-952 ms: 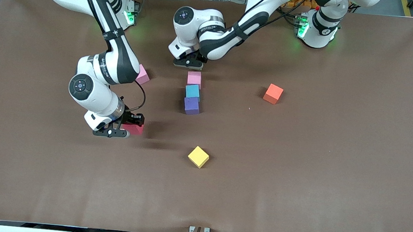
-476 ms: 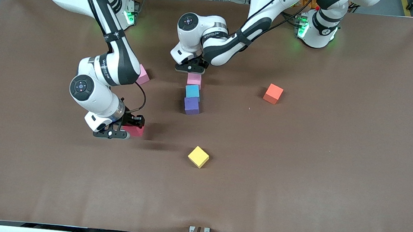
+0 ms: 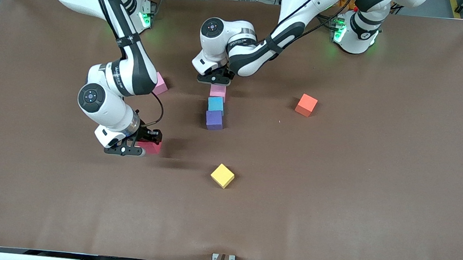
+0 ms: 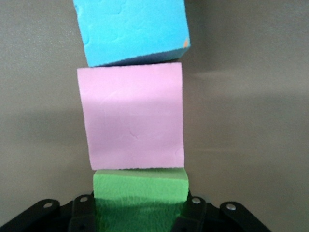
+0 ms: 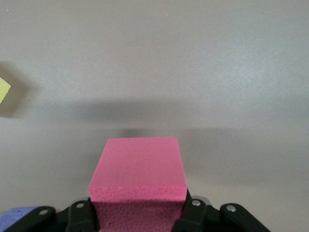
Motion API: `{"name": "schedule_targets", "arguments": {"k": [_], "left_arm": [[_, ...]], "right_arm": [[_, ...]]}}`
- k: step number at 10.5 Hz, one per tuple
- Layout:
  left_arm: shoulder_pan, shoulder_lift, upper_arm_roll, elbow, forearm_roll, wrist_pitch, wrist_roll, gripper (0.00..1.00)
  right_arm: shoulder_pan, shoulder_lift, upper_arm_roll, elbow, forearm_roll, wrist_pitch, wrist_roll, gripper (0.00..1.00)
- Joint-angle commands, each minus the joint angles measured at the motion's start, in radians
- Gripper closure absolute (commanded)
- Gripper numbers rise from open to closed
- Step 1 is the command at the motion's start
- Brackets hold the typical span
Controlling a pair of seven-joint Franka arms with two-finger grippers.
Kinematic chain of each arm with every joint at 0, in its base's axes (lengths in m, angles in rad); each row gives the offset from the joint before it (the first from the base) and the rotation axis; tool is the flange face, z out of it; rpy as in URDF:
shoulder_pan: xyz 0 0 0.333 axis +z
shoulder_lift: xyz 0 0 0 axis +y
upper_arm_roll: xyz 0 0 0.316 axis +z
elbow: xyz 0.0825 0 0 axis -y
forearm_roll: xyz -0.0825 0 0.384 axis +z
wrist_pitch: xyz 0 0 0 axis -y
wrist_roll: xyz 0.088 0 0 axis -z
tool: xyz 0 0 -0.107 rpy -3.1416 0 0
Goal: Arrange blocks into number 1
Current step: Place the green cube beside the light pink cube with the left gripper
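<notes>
I am both arms here. My left gripper point(image 3: 215, 79) is clamped on the green block point(image 4: 140, 193) and is low at the column's twelve o'clock end, taking twelve as toward my bases. The column so far is the pink block point(image 3: 218, 91), the teal block point(image 3: 215, 103) and the purple block point(image 3: 214, 120), running from twelve to six and touching. In the left wrist view the green block's edge meets the pink one's edge, or is just short of it; I cannot tell which.

To do this step well, I should square the green faces to the pink ones, set the block flat and butt it up gently so the three blocks already placed don't get shoved. Then I should open and rise straight up.

My right gripper point(image 3: 143, 143) is closed on the red block point(image 3: 152, 147), held up over the table at about eight o'clock from the purple block, waiting. I judge red belongs at the six o'clock end.

Compared with a second ago, my left gripper has slid toward six and now covers part of the pink block. My right gripper has scarcely moved.
</notes>
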Motion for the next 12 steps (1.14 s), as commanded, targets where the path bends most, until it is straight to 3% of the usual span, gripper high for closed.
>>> {"name": "schedule_targets", "arguments": {"k": [1, 2, 5, 10, 12], "left_arm": [[-0.002, 0.010, 0.019, 0.000, 0.032, 0.018, 0.003, 0.29], [-0.003, 0.009, 0.019, 0.000, 0.032, 0.018, 0.003, 0.00], [-0.003, -0.014, 0.016, 0.014, 0.020, 0.005, -0.019, 0.00], [0.016, -0.138, 0.013, 0.048, -0.004, -0.111, -0.022, 0.00], [0.111, -0.191, 0.014, 0.048, -0.008, -0.123, -0.014, 0.00]], "right_arm": [[0.017, 0.011, -0.007, 0.018, 0.008, 0.007, -0.012, 0.51], [0.020, 0.014, -0.005, 0.018, 0.008, 0.025, -0.012, 0.51], [0.027, 0.019, -0.005, 0.016, 0.009, 0.031, -0.012, 0.51], [0.041, 0.013, -0.005, 0.013, 0.009, 0.031, -0.010, 0.51], [0.043, 0.010, -0.007, 0.009, 0.011, 0.030, -0.009, 0.51]]}}
